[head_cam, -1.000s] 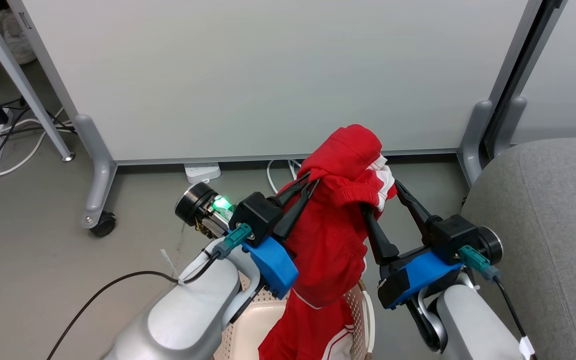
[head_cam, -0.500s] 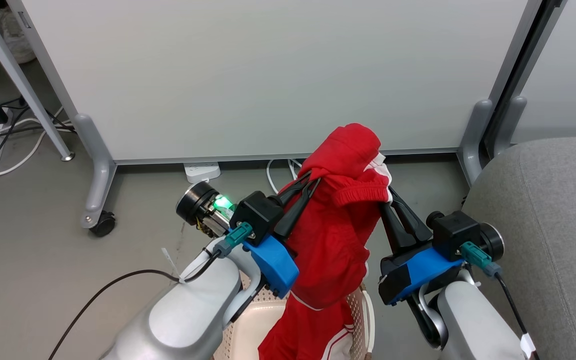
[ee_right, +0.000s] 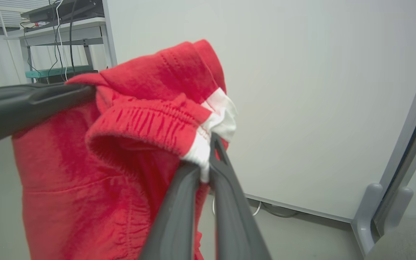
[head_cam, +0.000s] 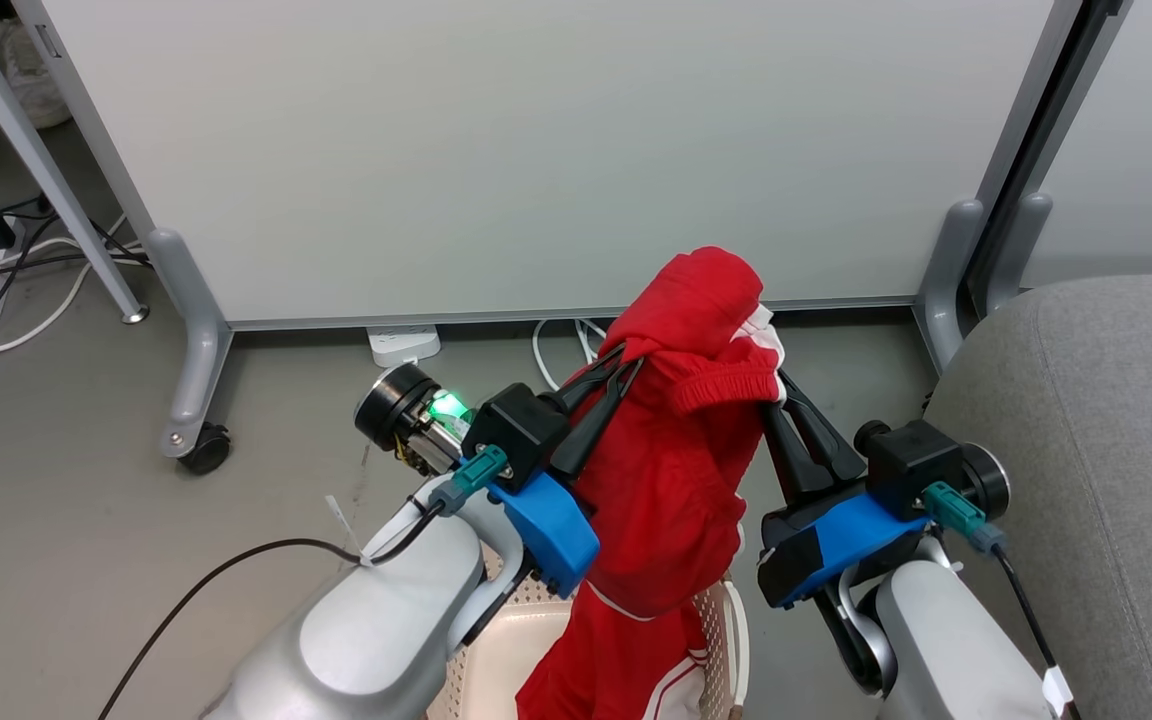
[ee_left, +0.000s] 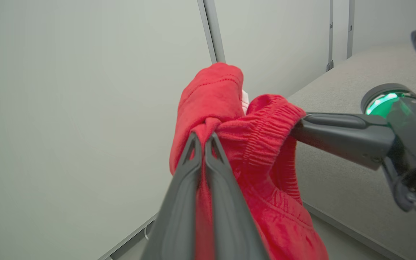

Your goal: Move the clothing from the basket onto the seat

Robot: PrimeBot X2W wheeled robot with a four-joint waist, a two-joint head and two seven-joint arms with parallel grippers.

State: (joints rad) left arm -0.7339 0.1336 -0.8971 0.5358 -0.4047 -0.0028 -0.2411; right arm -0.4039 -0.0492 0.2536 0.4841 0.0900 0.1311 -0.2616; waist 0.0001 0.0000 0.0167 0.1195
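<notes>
Hidden/cut off: the white partition panel (head_cam: 536, 150) runs across the back of the head view, its top out of frame. The seat (head_cam: 1116, 450) runs off the R and bottom edges, so only a rounded corner and one seam show. The clothing (head_cam: 671, 470) is a red bunch, and I can't tell if it's one garment or two. The basket (head_cam: 708, 605) is mostly hidden by the clothing and L arm or out of frame, w/ a bit of perforated wall and cream inside visible.

The clothing hangs above the basket, its striped lower end dropping into it. The L gripper (head_cam: 624, 362) is clenched on a red fold at the bunch's L side. The R gripper (head_cam: 779, 390) is clamped on the white-trimmed elastic band at its R side, w/ one tip buried in fabric.

The clothing is apart from the seat, w/ bare grey floor (head_cam: 66, 480) between. A panel foot (head_cam: 946, 270) stands near the seat corner, and a power strip (head_cam: 404, 345) lies at the panel base.
</notes>
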